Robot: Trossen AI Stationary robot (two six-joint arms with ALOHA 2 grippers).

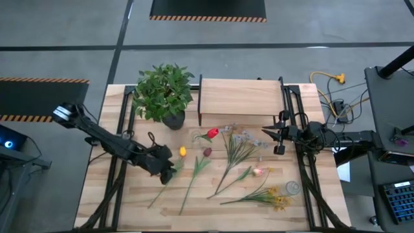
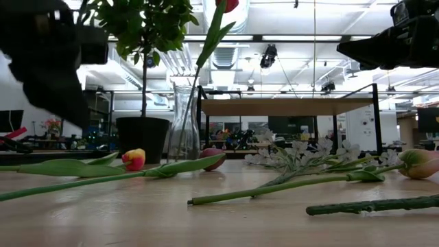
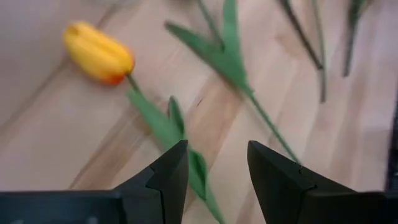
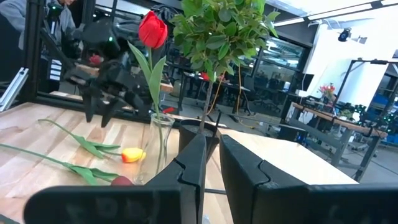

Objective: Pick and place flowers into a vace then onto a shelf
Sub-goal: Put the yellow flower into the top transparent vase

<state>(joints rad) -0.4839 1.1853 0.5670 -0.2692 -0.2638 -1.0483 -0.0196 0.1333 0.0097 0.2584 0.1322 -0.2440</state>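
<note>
A red tulip (image 1: 211, 134) stands in the clear glass vase (image 4: 160, 146), just in front of the pale wooden shelf (image 1: 239, 97). The yellow tulip (image 3: 99, 53), a maroon tulip (image 1: 207, 153), white sprigs (image 1: 242, 139), a pink bud (image 1: 259, 171) and yellow clusters (image 1: 279, 200) lie flat on the table. My left gripper (image 3: 214, 174) hovers open over the yellow tulip's leafy stem (image 3: 161, 121), its fingers on either side without touching. My right gripper (image 1: 272, 137) hangs in the air to the right of the vase, open by a narrow gap and holding nothing.
A bushy potted plant (image 1: 163, 90) stands left of the shelf, close behind the vase. A small clear round object (image 1: 292, 188) lies near the yellow clusters. Cables and equipment (image 1: 336, 103) sit beyond the table's right edge. Bare wood shows along the near edge (image 1: 129, 213).
</note>
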